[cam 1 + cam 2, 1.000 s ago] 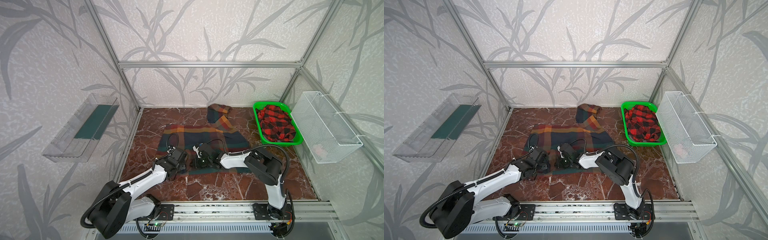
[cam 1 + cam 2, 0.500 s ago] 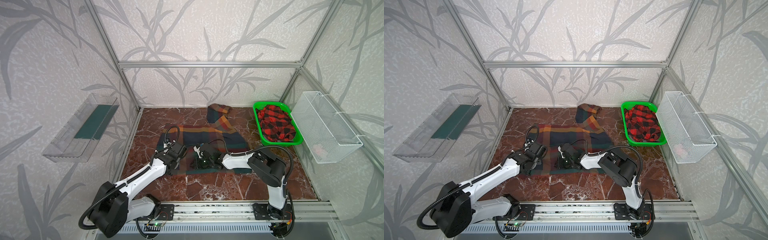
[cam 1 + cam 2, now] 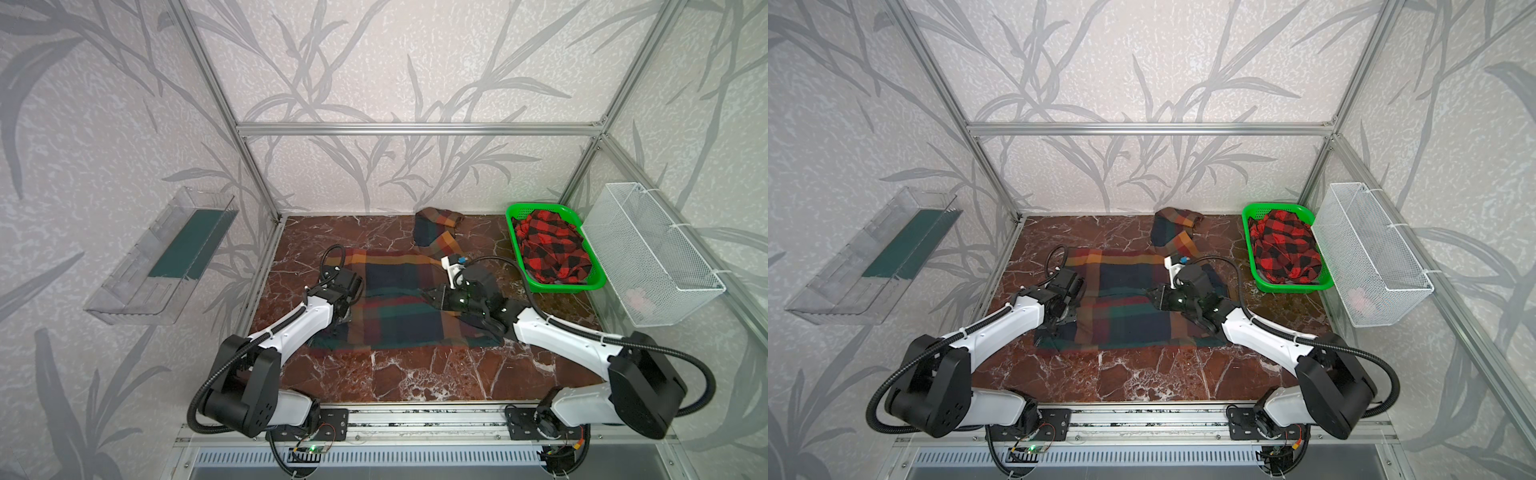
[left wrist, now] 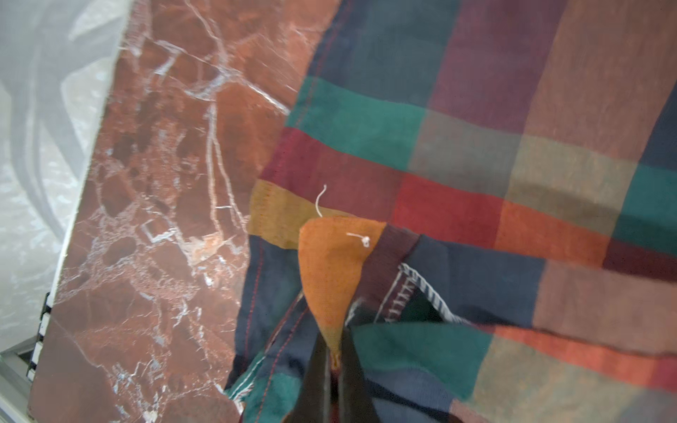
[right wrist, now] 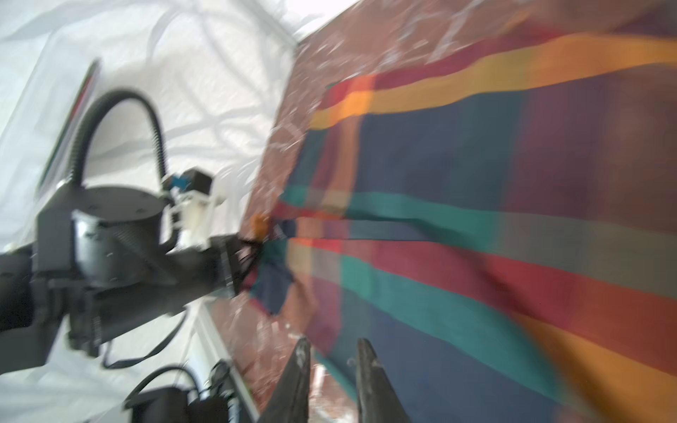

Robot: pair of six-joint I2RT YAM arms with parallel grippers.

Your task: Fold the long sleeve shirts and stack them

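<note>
A plaid shirt (image 3: pixel 399 307) (image 3: pixel 1125 307) in navy, orange, green and red blocks lies spread on the marble floor, one sleeve (image 3: pixel 436 232) bunched toward the back. My left gripper (image 4: pixel 335 351) is shut on an orange corner (image 4: pixel 329 271) of this shirt at its left edge (image 3: pixel 347 316). My right gripper (image 5: pixel 333 346) hovers over the shirt's right half (image 3: pixel 426 295), jaws a little apart with nothing between them. A red-and-black check shirt (image 3: pixel 552 253) (image 3: pixel 1287 249) lies crumpled in the green basket (image 3: pixel 536 206).
A white wire basket (image 3: pixel 652 253) hangs on the right wall beside the green basket. A clear plastic tray (image 3: pixel 166 257) hangs on the left wall. Aluminium frame posts ring the floor, and a metal rail (image 3: pixel 415 419) runs along the front edge.
My right gripper has opened, let go of the shirt and drawn away to the right. My left gripper, still shut, has carried the shirt's corner leftward and a little farther back.
</note>
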